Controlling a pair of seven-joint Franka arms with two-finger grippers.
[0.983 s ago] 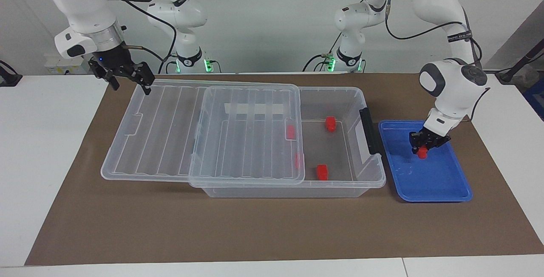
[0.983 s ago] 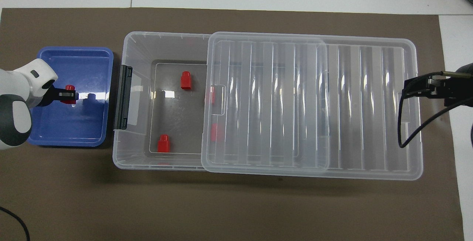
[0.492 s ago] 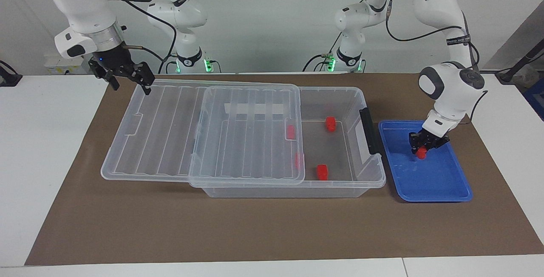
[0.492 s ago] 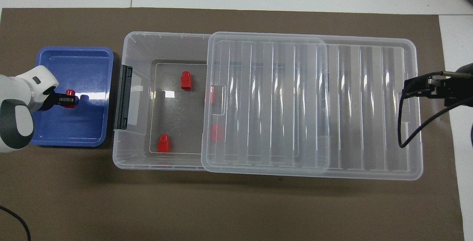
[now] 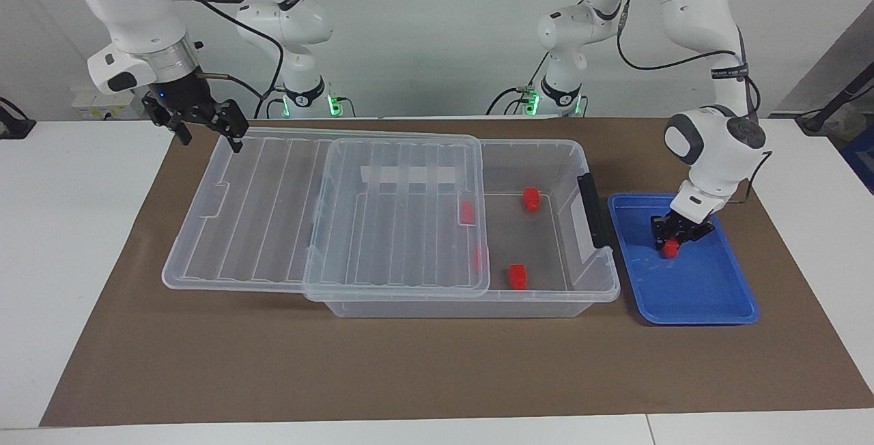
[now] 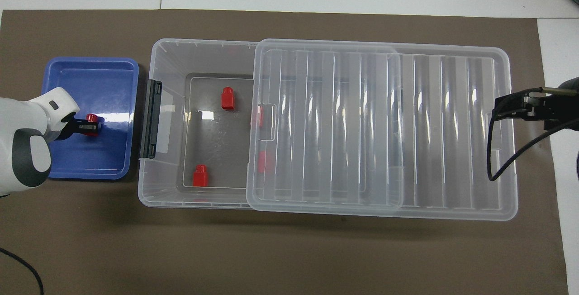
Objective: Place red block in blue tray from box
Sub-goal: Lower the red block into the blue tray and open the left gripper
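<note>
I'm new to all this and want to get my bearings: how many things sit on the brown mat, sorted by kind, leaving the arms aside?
Red blocks: 5 (one in the left end effector, two in the open part, two seen through the lid)
Blue tray: 1
Clear box: 1
Lid: 1
Total: 8

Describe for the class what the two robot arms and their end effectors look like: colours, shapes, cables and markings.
Both arms are glossy white with rounded joint housings and dark grey joint caps. Black cables loop along them, and green lights glow at their bases. The left end effector is small and black. The right end effector is black with splayed links below a silver collar.
</note>
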